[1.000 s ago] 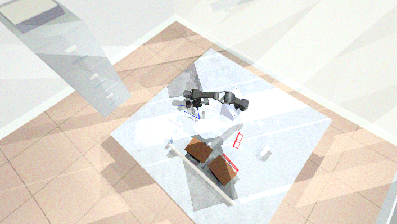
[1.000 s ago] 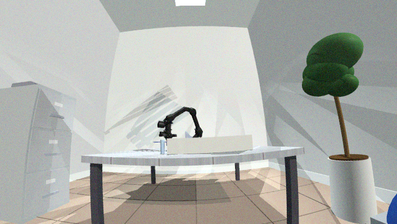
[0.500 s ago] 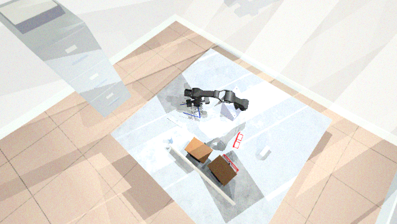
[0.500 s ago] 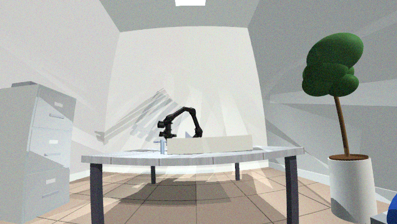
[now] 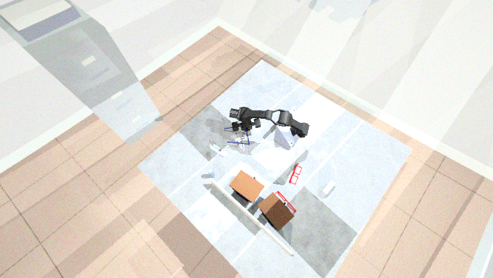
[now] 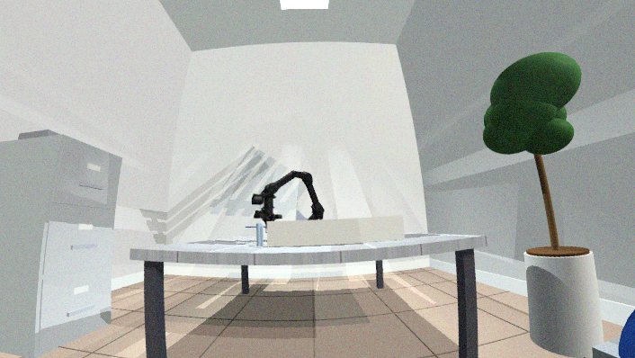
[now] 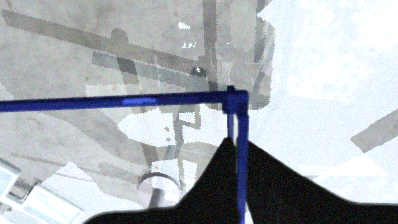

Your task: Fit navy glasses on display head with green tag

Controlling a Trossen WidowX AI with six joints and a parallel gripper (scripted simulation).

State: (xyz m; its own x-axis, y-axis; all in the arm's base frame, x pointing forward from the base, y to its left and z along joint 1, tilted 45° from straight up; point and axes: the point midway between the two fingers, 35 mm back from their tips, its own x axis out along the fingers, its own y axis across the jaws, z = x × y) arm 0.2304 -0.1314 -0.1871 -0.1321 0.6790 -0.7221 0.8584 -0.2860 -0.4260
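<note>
The navy glasses (image 5: 239, 142) (image 6: 250, 227) (image 7: 180, 97) hang from my gripper (image 5: 247, 130) (image 7: 233, 144), which is shut on their front frame. Their temples point left in the top view, and one hinge corner stands out ahead of the fingertips in the wrist view. Two brown-topped blocks, which look like the display heads, stand beyond the glasses: the nearer one (image 5: 246, 186) has no glasses on it that I can see, and the farther one (image 5: 276, 211) has red glasses (image 5: 286, 202) across its front. No green tag can be made out.
Another red pair of glasses (image 5: 295, 174) lies on the table near the heads. A long pale panel (image 5: 251, 217) (image 6: 335, 231) stands behind the heads. A light blue bottle (image 5: 211, 173) (image 6: 259, 235) stands near its end. A small white block (image 5: 328, 188) lies on the right.
</note>
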